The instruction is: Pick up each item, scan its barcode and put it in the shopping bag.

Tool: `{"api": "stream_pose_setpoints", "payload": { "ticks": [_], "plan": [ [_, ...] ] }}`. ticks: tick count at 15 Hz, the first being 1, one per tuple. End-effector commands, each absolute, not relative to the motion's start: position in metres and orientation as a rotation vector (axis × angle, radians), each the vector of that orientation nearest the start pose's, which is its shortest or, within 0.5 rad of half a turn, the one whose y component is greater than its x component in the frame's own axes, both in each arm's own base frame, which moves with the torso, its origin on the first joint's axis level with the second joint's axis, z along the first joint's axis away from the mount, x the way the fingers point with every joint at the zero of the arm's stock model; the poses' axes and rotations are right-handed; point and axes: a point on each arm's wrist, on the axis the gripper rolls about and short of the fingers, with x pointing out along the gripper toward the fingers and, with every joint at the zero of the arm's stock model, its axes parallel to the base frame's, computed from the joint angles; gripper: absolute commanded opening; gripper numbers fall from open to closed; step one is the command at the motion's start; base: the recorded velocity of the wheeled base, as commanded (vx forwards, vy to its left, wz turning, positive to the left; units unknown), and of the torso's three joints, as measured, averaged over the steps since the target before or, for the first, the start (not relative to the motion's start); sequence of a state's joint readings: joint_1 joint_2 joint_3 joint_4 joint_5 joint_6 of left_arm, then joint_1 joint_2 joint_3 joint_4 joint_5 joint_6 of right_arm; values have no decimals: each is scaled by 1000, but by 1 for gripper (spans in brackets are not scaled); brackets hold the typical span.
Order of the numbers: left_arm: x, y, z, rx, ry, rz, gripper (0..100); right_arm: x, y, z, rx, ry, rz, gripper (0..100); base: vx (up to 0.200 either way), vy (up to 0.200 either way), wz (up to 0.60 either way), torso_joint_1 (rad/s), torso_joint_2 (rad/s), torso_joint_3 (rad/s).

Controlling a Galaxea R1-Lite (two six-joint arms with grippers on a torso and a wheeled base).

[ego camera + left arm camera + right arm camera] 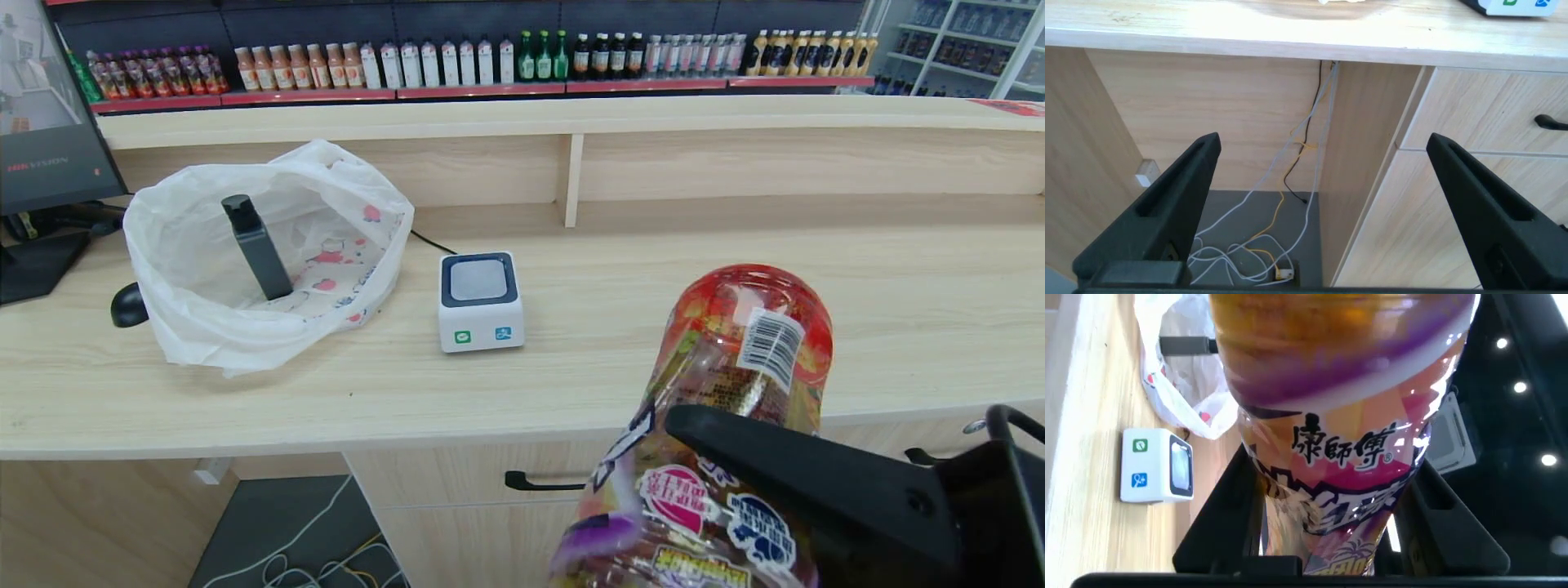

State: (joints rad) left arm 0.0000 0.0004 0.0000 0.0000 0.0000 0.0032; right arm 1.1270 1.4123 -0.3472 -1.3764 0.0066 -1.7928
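- We see the right gripper [1337,482] clamped on a drink bottle [727,392], one black finger [784,474] pressed on each side of its colourful label.
- The bottle hangs tilted over the counter's [898,269] front edge, right of the scanner [480,300], with its white barcode patch [769,347] turned upward.
- We find the left gripper [1324,145] with jaws spread wide and nothing between them, in front of the counter's front edge, facing loose cables [1290,163] in the open space beneath.
- The white scanner sits mid-counter, window up.
- Just left of it stands the white shopping bag [188,269], mouth open, a dark bottle [257,245] leaning inside.
- A black mouse [129,305] touches the bag's left side.
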Motion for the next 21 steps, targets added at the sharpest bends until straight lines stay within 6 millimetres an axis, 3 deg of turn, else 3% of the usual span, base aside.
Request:
{"api": "stream_pose_setpoints", "payload": {
  "ticks": [1, 6, 9, 13, 17, 21],
  "plan": [
    [-23, 0, 75, 3, 0, 0, 100, 89, 179, 209, -1397, -1134, 537, 0, 0, 0, 0, 0, 0, 0],
    [-23, 0, 75, 3, 0, 0, 100, 89, 164, 194, -1161, -964, 674, 0, 0, 0, 0, 0, 0, 0],
    [-23, 0, 75, 3, 0, 0, 100, 88, 157, 182, -861, -781, 807, 0, 0, 0, 0, 0, 0, 0],
    [-23, 0, 75, 3, 0, 0, 100, 86, 149, 190, -536, -658, 877, 0, 0, 0, 0, 0, 0, 0],
    [-23, 0, 75, 3, 0, 0, 100, 92, 154, 189, -412, -569, 909, 0, 0, 0, 0, 0, 0, 0],
    [-23, 0, 75, 3, 0, 0, 100, 109, 147, 200, -288, -516, 803, 0, 0, 0, 0, 0, 0, 0]
  ]
}}
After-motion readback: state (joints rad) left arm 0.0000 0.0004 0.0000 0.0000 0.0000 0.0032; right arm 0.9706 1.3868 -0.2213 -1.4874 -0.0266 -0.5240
